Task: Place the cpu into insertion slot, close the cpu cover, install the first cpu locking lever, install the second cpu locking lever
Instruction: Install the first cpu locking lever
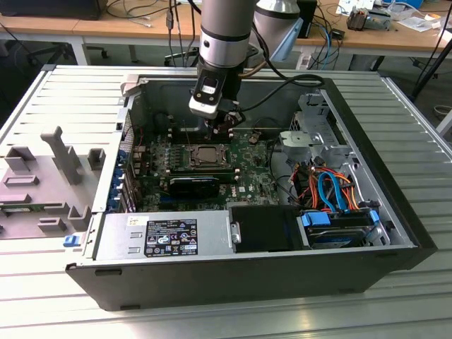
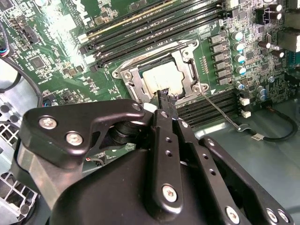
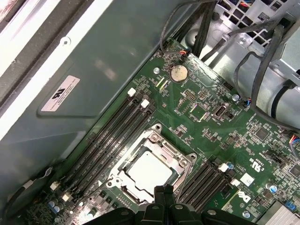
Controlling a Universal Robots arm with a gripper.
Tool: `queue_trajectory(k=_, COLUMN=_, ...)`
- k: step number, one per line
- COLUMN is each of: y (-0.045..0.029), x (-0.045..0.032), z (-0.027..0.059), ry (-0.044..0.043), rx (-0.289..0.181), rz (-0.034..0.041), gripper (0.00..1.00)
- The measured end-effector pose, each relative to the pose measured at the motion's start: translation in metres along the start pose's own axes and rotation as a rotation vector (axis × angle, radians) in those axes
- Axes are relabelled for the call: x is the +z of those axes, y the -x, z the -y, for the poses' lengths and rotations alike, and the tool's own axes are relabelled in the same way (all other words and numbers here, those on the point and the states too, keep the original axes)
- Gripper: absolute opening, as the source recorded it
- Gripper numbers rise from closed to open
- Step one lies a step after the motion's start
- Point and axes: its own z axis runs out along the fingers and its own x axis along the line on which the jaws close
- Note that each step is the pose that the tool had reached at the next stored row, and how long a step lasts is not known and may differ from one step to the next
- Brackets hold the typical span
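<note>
The cpu (image 3: 150, 171) lies flat in the insertion slot (image 3: 157, 130) on the green motherboard, its silver top showing. The cpu cover (image 3: 133, 154) lies down around it as a silvery frame. In the second wrist view the cpu (image 2: 159, 78) sits just past my fingertips, with the cover (image 2: 182, 70) framing it. A thin metal locking lever (image 2: 218, 108) runs out from the socket corner over the black slots. My gripper (image 3: 164, 190) (image 2: 164, 93) hovers at the socket's edge, shut with nothing in it. In the exterior view the gripper (image 1: 224, 131) hangs just behind the cpu (image 1: 208, 152).
Long black memory slots (image 3: 112, 136) (image 2: 154, 28) flank the socket on both sides. A coin battery (image 3: 178, 73) sits farther along the board. Cables (image 1: 332, 187), a drive cage (image 1: 314, 131) and the power supply (image 1: 166, 236) crowd the case. A grey fixture (image 1: 49, 176) lies outside on the exterior view's left.
</note>
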Motion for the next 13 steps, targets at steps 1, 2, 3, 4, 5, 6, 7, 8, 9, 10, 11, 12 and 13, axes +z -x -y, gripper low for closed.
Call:
queue_trajectory(k=1, y=0.0000, x=0.0000, z=0.0000, ry=-0.0002, rx=-0.003, rz=0.0001, gripper=0.11)
queue_trajectory(k=2, y=0.0000, x=0.0000, z=0.0000, ry=-0.0004, rx=-0.009, rz=0.0002, gripper=0.11)
queue_trajectory(k=3, y=0.0000, x=0.0000, z=0.0000, ry=-0.0007, rx=-0.014, rz=0.0004, gripper=0.11)
queue_trajectory(k=4, y=0.0000, x=0.0000, z=0.0000, ry=-0.0010, rx=-0.018, rz=0.0004, gripper=0.11)
queue_trajectory(k=5, y=0.0000, x=0.0000, z=0.0000, ry=-0.0013, rx=-0.024, rz=0.0005, gripper=0.11)
queue_trajectory(k=6, y=0.0000, x=0.0000, z=0.0000, ry=-0.0015, rx=-0.027, rz=0.0006, gripper=0.11)
queue_trajectory(k=7, y=0.0000, x=0.0000, z=0.0000, ry=-0.0017, rx=-0.031, rz=0.0007, gripper=0.11)
queue_trajectory(k=8, y=0.0000, x=0.0000, z=0.0000, ry=-0.0019, rx=-0.035, rz=0.0008, gripper=0.11)
queue_trajectory(k=9, y=0.0000, x=0.0000, z=0.0000, ry=-0.0021, rx=-0.040, rz=0.0009, gripper=0.11)
queue_trajectory(k=10, y=0.0000, x=0.0000, z=0.0000, ry=-0.0025, rx=-0.046, rz=0.0010, gripper=0.11)
queue_trajectory(k=11, y=0.0000, x=0.0000, z=0.0000, ry=-0.0027, rx=-0.051, rz=0.0011, gripper=0.11)
queue_trajectory(k=12, y=0.0000, x=0.0000, z=0.0000, ry=-0.0032, rx=-0.060, rz=0.0013, gripper=0.11)
queue_trajectory(k=13, y=0.0000, x=0.0000, z=0.0000, ry=-0.0036, rx=-0.067, rz=0.0015, gripper=0.11)
